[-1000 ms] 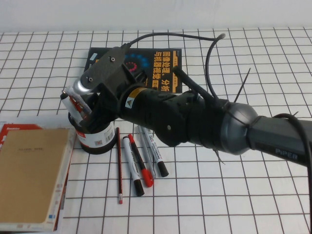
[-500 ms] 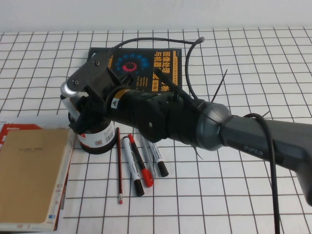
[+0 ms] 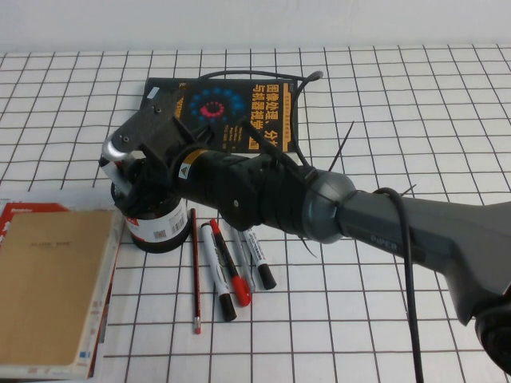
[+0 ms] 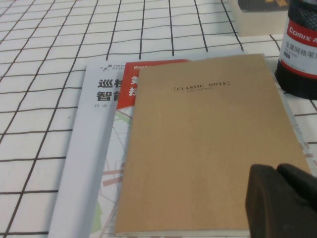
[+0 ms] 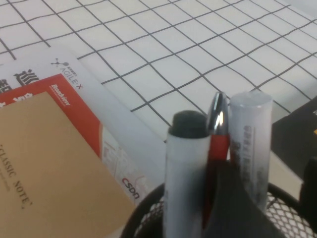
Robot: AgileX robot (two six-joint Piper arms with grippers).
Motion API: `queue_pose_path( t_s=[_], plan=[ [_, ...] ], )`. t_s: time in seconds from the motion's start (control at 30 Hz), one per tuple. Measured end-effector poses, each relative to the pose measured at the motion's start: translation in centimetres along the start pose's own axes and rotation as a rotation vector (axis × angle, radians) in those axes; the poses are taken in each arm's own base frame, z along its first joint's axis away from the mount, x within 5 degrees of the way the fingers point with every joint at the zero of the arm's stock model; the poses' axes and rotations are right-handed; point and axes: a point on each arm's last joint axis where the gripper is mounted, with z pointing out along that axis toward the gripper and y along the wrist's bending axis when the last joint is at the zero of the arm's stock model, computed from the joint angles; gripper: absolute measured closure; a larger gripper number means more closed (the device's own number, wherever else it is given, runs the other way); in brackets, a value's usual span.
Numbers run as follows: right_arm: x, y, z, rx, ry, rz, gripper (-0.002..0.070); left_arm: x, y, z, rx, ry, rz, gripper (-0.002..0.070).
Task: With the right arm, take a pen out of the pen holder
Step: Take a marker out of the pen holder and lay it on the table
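A black mesh pen holder [image 3: 156,227] with a white label stands at the table's left, also seen in the left wrist view [image 4: 297,49]. My right gripper [image 3: 129,171] hangs right over its mouth, open. In the right wrist view its dark fingers [image 5: 237,208] reach just inside the mesh rim [image 5: 143,218]. Three pens stand there: a white marker with a dark cap [image 5: 185,163], a red pen with a silver tip [image 5: 218,130] and a grey-white marker [image 5: 250,141], which sits against one finger. My left gripper [image 4: 278,171] hovers shut in front of the brown notebook [image 4: 208,139].
The brown notebook [image 3: 48,287] lies on leaflets just left of the holder. A black book [image 3: 239,104] lies behind it. A red pencil [image 3: 195,271] and several markers [image 3: 227,267] lie on the grid cloth right of the holder.
The right arm has swung left and lowered, bringing its gripper down over the pens in the holder. The jaws stay equally wide apart. Pens on the table have not moved.
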Motion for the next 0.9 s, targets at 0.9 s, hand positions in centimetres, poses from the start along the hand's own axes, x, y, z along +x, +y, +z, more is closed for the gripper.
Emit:
queue_pose_path(
  t_s=[0.9],
  plan=[
    [-0.2, -1.1, 0.2, 0.049, -0.063, 0.143, 0.0392, 0.0, 0.0, 0.0, 0.000, 0.000, 0.000, 0.0679]
  ],
)
